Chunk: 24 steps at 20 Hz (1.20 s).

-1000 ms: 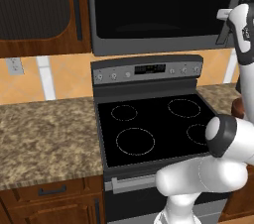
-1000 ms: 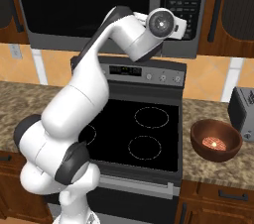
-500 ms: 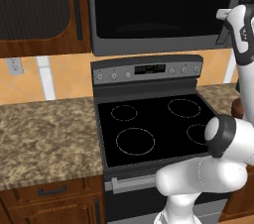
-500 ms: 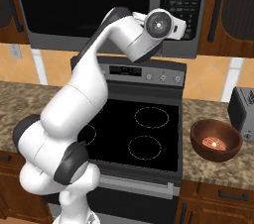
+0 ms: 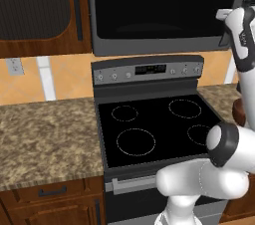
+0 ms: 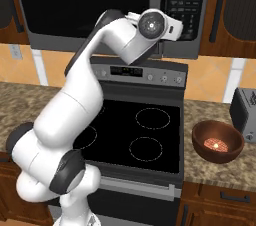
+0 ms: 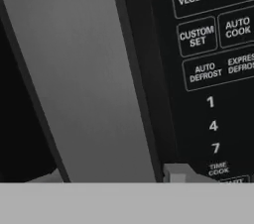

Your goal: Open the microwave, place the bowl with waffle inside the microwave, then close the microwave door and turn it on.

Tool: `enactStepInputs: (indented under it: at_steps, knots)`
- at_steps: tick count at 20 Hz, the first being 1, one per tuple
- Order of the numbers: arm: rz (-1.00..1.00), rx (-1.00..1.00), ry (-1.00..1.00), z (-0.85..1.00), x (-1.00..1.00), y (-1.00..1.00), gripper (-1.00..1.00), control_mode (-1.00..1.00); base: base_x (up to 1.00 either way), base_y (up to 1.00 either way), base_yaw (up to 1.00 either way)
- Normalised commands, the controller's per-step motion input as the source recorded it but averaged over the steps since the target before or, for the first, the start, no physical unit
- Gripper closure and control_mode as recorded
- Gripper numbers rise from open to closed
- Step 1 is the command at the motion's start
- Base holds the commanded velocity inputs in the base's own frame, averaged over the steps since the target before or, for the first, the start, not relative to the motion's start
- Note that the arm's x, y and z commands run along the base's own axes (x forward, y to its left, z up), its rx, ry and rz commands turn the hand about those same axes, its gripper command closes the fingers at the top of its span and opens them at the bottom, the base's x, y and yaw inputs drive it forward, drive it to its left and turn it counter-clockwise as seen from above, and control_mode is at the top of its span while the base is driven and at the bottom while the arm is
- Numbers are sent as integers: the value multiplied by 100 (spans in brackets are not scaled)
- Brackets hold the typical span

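Observation:
The microwave (image 5: 164, 10) hangs above the stove with its black glass door (image 6: 90, 5) closed. My gripper (image 7: 111, 176) is up at the door's right side, its two fingertips (image 7: 176, 173) straddling the long grey bar handle (image 7: 84, 79) and resting against its edges. The button panel (image 7: 213, 44) lies just right of the handle. The reddish-brown bowl (image 6: 217, 141) with the waffle (image 6: 216, 145) in it sits on the counter right of the stove, well below the hand.
A black glass-top stove (image 6: 145, 130) sits under the microwave, between granite counters (image 5: 45, 134). A grey toaster (image 6: 245, 112) stands behind the bowl. Dark brown cabinets (image 5: 40, 10) flank the microwave. My arm arches over the stove.
The arm has barely moved and the hand stays at the handle. The fingers have narrowed onto the handle.

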Motion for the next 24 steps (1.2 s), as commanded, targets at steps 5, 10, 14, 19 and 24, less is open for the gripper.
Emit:
enactStepInputs:
  at_steps: [5,10,14,19,24]
  knots:
    - [-19,-3,-10,7,-97,37,100,-100,0,0,0]
    - [-36,-4,3,11,-100,21,100,-100,0,0,0]
    - [-29,-13,11,1,-100,6,100,-100,0,0,0]
    - [5,-15,-6,-3,-100,40,100,-100,0,0,0]
    - [4,-2,-11,-8,-100,11,100,-100,0,0,0]
